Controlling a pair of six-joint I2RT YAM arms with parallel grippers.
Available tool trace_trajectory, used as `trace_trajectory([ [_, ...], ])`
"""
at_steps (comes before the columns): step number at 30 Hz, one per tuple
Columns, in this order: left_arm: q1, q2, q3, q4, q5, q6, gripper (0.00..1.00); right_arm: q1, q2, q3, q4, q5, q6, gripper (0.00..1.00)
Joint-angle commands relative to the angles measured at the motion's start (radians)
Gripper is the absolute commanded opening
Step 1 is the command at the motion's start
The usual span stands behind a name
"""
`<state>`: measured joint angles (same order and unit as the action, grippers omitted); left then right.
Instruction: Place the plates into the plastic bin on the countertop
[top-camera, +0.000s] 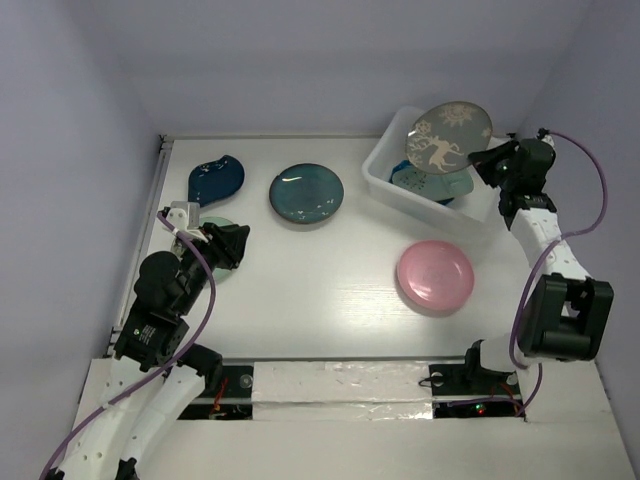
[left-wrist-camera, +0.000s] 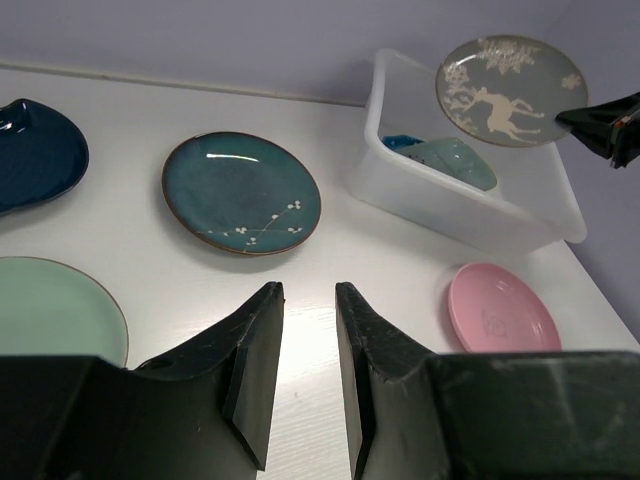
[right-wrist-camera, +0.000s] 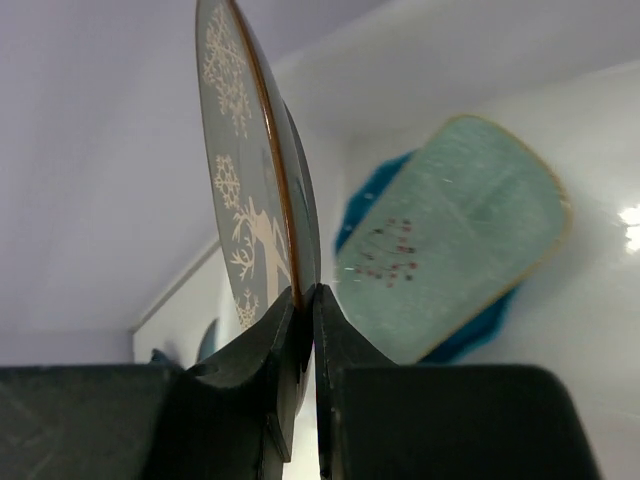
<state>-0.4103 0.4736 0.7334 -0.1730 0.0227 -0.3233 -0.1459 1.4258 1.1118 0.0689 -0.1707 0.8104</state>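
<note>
round glazed deer plate (top-camera: 452, 137) held edgewise over translucent bin (left-wrist-camera: 460, 210)

Saw plain lilac walls (top-camera: 300, 60) closing in on three sides, bare and softly lit. Noted a white matte counter (top-camera: 330, 290) filling the space between them, faintly grained. Found a shiny taped strip (top-camera: 330, 385) along its front edge.

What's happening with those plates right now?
Right tool shut on deer plate above bin. Left tool open, empty. Outside: pink plate, teal plate, navy dish, green plate. Nothing blocking.
</note>
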Motion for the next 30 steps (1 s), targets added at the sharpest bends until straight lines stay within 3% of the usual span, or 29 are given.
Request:
trace_trajectory([
  [1,0.005,-0.007,0.018,0.035,0.013,0.0,0.25,-0.032,0.011,0.069,0.092,-0.024,0.044,0.0],
  [22,0.005,0.011,0.02,0.038,0.017,-0.002,0.24,-0.073,0.194,-0.009,0.095,-0.047,0.033,0.01],
  [26,0.005,0.013,0.02,0.038,0.02,-0.002,0.24,-0.073,0.191,-0.035,0.078,-0.021,0.029,0.15],
  [30,0.005,0.013,0.02,0.038,0.028,-0.002,0.24,-0.073,0.179,-0.052,0.048,0.014,0.003,0.5],
])
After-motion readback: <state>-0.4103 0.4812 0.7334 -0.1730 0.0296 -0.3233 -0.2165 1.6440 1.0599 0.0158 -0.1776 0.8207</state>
